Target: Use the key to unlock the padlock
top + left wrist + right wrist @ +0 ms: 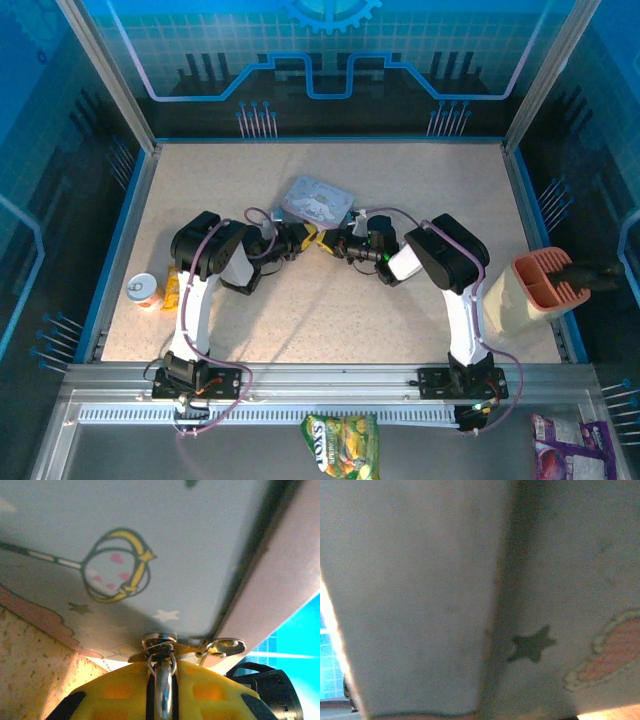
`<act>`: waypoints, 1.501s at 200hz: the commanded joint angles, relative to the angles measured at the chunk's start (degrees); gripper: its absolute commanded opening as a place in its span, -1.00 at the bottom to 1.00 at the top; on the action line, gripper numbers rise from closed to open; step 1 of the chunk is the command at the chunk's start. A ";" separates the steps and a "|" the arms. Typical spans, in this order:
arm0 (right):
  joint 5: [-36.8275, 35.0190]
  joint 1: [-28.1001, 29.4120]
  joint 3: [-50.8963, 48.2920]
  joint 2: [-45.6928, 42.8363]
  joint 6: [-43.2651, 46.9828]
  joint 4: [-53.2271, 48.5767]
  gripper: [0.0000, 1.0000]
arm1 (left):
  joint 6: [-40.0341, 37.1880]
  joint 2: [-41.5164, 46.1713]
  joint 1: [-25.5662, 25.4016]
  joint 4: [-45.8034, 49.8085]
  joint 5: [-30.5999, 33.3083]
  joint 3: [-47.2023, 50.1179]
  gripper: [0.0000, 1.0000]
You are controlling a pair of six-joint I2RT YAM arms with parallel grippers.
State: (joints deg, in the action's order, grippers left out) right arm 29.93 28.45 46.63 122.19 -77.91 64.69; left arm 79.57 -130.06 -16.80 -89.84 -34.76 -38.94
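While it lies shut at mid-table, the grey tin (318,198) hides its contents; the beige tub (508,305) at right holds a ribbed coral tool (545,278). The tin is flat, smooth and star-printed. The left gripper (161,666) clamps the padlock (163,696) narrowly between yellow fingers (210,690), its silver loop just beside the tin's edge. The right gripper (338,244) is closed; its load cannot be told.

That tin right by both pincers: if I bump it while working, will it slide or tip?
The tin looks low and wide, so it probably won't tip. It looks like thin sheet metal on a smooth table, so a nudge would likely slide it. The left pincer pinches a metal loop at its edge, so tugging may drag it.
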 commanded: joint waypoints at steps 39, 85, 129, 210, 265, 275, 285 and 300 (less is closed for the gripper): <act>-7.18 -1.44 2.53 -2.40 1.08 2.46 -1.00 | -0.34 -2.50 -4.56 9.60 -15.34 3.34 -1.00; -6.46 -2.52 0.79 -3.77 1.50 3.04 -1.00 | -0.29 -2.41 -3.88 9.60 -14.13 3.78 -1.00; -5.35 -2.27 -1.19 -4.59 1.26 4.00 -1.00 | 0.54 -2.23 -3.17 9.59 -11.28 4.05 -1.00; -5.95 -1.82 -5.22 -3.93 1.23 7.63 -1.00 | 1.95 -2.48 -1.84 9.52 -7.07 3.66 -1.00; -6.21 -2.61 -4.68 -2.18 1.04 8.85 -1.00 | 1.64 -3.84 -1.84 9.60 -8.09 3.13 -1.00; -6.22 -2.61 -4.42 -2.62 1.54 7.77 -0.93 | 1.68 -4.19 -1.84 9.60 -7.99 3.03 -1.00; -6.20 -2.48 -4.31 -3.11 2.09 6.51 -0.88 | 1.74 -4.40 -1.84 9.60 -7.95 2.82 -1.00; -6.55 -2.43 -4.51 -3.36 2.23 5.92 -0.73 | 1.80 -4.41 -1.84 9.60 -8.04 2.73 -1.00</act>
State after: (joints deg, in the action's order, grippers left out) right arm 28.49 28.42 41.28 119.81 -77.01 68.01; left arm 80.99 -130.13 -17.76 -90.28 -36.42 -38.48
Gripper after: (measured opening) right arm 0.075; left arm 0.147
